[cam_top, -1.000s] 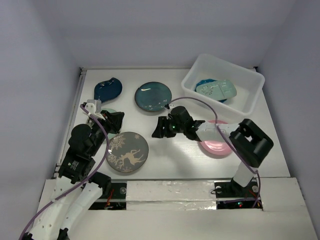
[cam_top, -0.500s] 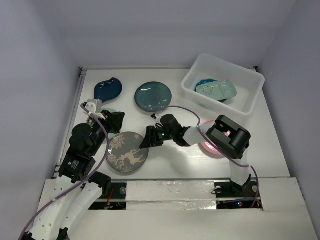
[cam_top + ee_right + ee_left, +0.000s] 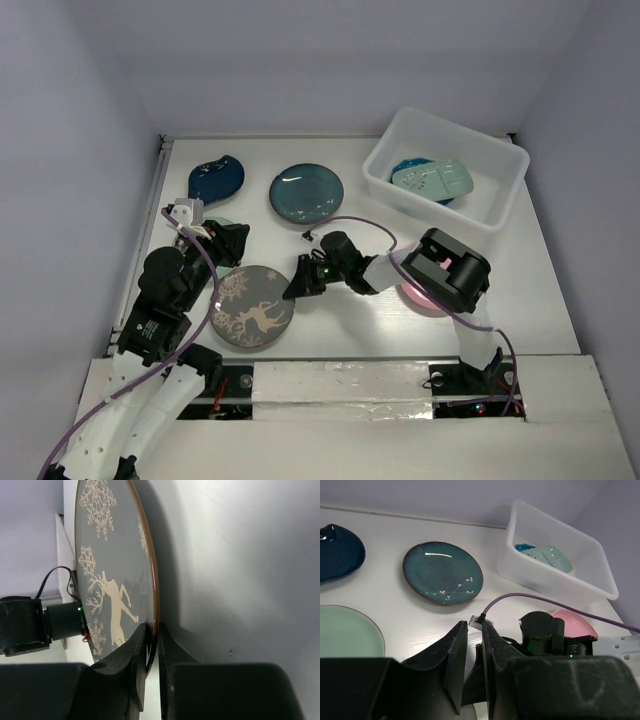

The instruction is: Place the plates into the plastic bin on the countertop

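the right gripper (image 3: 152, 629) has its two fingers drawn in to a thin slit around the near rim of the grey deer-pattern plate (image 3: 252, 307), one finger above the edge and one below; it looks pinched on, though contact itself is hard to confirm. the plate lies on the countertop (image 3: 350, 335) near the front edge, well apart from the plastic bin (image 3: 430, 203) at the far right, where a mint tray (image 3: 432, 180) rests over a bright blue dish (image 3: 405, 166). the left gripper (image 3: 474, 627) hangs with a narrow gap between its fingers, holding nothing. the step in hand appears to be the grasp of the deer plate; the next move likely calls for a firm pinch, a lift clear of the surface and a carry past the dark teal plate (image 3: 306, 193) and the pink plate (image 3: 422, 300) to the bin. the navy leaf dish (image 3: 216, 179) and pale green plate (image 3: 345, 630) wait at left. no brand, label or writing is legible; the plate bears only deer and snowflake motifs.
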Robot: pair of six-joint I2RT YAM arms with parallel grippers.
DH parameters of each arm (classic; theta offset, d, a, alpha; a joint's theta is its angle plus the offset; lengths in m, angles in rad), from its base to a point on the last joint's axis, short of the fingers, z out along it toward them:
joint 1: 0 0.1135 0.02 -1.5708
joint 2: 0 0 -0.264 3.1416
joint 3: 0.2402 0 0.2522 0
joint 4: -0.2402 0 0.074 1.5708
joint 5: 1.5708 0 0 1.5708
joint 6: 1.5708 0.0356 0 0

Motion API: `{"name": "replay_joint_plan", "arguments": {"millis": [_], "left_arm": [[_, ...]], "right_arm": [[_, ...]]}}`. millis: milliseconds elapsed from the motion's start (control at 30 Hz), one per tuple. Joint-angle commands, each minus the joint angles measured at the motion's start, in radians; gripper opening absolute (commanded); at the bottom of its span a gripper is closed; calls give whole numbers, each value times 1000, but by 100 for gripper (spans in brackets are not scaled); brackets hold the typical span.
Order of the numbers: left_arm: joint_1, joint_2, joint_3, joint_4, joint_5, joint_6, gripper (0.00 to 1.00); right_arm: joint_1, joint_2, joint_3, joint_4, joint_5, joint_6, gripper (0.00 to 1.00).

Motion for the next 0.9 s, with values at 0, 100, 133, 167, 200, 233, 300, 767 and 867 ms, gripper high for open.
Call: {"name": "replay_joint_plan", "arguments": {"millis": [0, 100, 133, 167, 200, 233, 300, 767, 867], "left_arm": [[5, -3, 20, 30, -4, -1, 16], [5, -8, 20, 30, -4, 1, 16], [5, -9, 20, 28, -4, -1, 17], [5, -11, 20, 28, -5, -1, 18], [5, -12, 20, 27, -4, -1, 18], [5, -14, 20, 28, -5, -1, 19], [5, -16, 20, 28, -7, -1, 21], [5, -29, 18, 27, -7, -2, 25], [5, -29, 20, 28, 1, -2, 25]], "right_arm": [[6, -20, -12, -87, 51, -66, 12], [6, -66, -22, -130, 65, -86, 2], [6, -81, -33, -149, 66, -89, 0], [6, -100, -39, -155, 65, -94, 0], [6, -147, -48, -159, 63, -94, 0], [6, -173, -56, -163, 63, -94, 0], [6, -233, -68, -184, 78, -98, 0], [-399, -710, -4, -268, 204, -78, 0], [-560, -771, 42, -282, 249, -40, 0]]}}
